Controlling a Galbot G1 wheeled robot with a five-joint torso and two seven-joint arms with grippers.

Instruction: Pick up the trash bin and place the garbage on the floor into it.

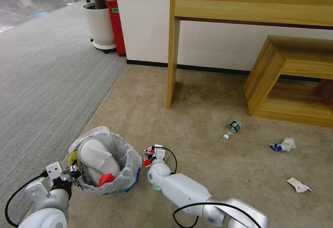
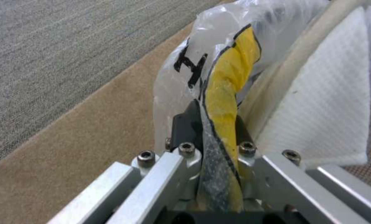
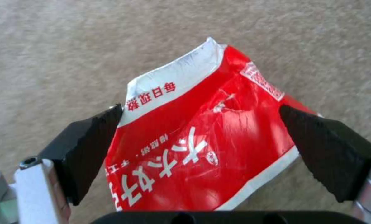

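trash bin [image 1: 129, 165] is small and round, lined with a crinkly whitish bag, sitting on the beige floor [image 1: 201, 158] near its edge with the grey carpet [image 1: 45, 93]. a white slipper [image 1: 98, 158] and a red scrap [image 1: 106, 179] are inside. left hand [image 1: 71, 172] is pinching the bin rim; the left wrist view shows the yellow-and-black rim [image 2: 231, 81] clamped between the fingers. right hand [image 1: 154, 152] sits just beside the bin; the right wrist view shows spread fingers [image 3: 90, 149] flanking a red wrapper [image 3: 202, 146] on the carpet, contact unclear.
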